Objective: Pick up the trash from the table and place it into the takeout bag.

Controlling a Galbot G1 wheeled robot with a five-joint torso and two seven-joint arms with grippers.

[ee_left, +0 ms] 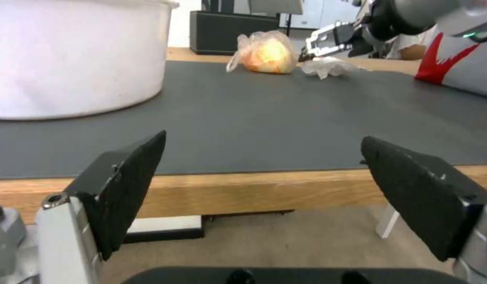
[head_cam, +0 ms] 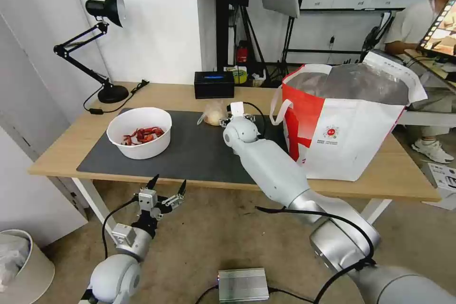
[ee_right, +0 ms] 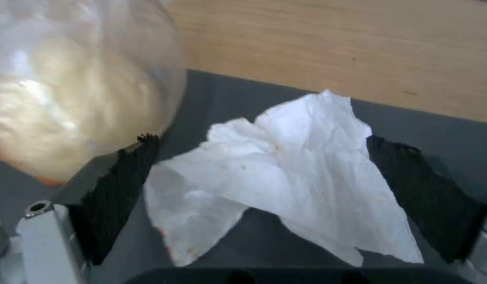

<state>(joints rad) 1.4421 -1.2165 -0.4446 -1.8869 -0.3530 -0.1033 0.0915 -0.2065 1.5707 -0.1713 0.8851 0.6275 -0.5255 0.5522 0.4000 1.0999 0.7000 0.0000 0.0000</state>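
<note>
You had the right gripper [ee_right: 264, 189] wide open, straddling the crumpled tissue [ee_right: 285, 173] on the far mat, beside the small clear bag [ee_right: 69, 94]; nothing gripped. Next, probably close, lift, carry right to takeout bag [head_cam: 346, 128]. Left gripper [head_cam: 166, 187] open, idle at near edge.

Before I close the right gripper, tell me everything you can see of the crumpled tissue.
The crumpled tissue is thin white paper, creased into loose pointed flaps, with a few faint orange-red specks. It lies on the dark grey mat near the mat's far edge, close beside the small clear bag with a beige lump; whether they touch is unclear. The right gripper is open, its black pads either side of the tissue, not yet pinching it. From the left wrist view it is a low white heap.
</note>
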